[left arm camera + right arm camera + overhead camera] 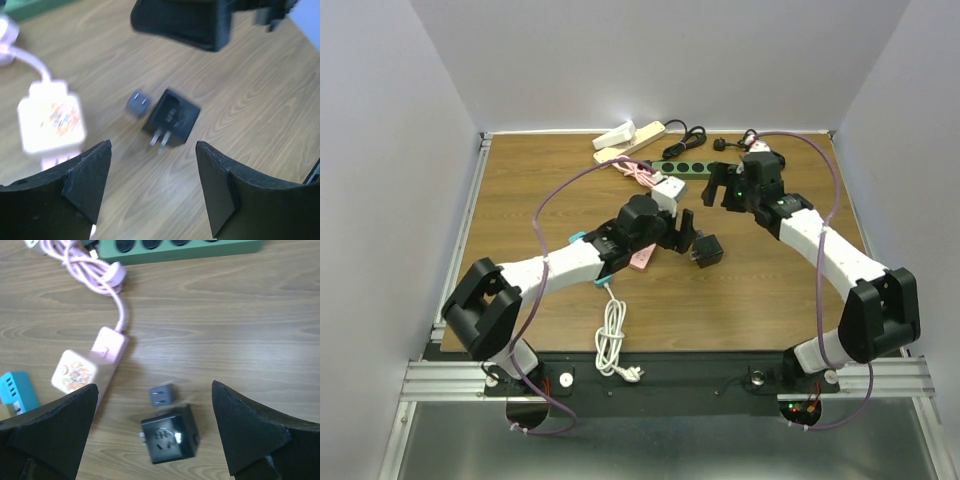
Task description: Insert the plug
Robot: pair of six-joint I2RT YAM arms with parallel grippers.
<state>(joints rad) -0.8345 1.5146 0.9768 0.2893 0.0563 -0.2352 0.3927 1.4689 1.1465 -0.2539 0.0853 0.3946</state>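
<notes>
A black cube socket adapter (pixel 708 250) lies on the wooden table with its prongs out to the side; it also shows in the left wrist view (pixel 171 120) and the right wrist view (pixel 169 434). A small grey two-prong plug (pixel 136 103) lies loose right beside it, also in the right wrist view (pixel 162 395). My left gripper (pixel 678 232) is open and empty just left of the cube, its jaws apart above bare wood (pixel 153 146). My right gripper (pixel 722 190) is open and empty, hovering behind the cube and looking down on both parts (pixel 155 387).
A green power strip (pixel 682 167) lies behind, and also shows in the right wrist view (pixel 180 247). A pink power strip (pixel 87 371) with a coiled pink cord (pixel 100 265) lies left of the cube. A teal charger (pixel 17 390), white strips (pixel 630 135) and a white cable (pixel 612 340) lie around.
</notes>
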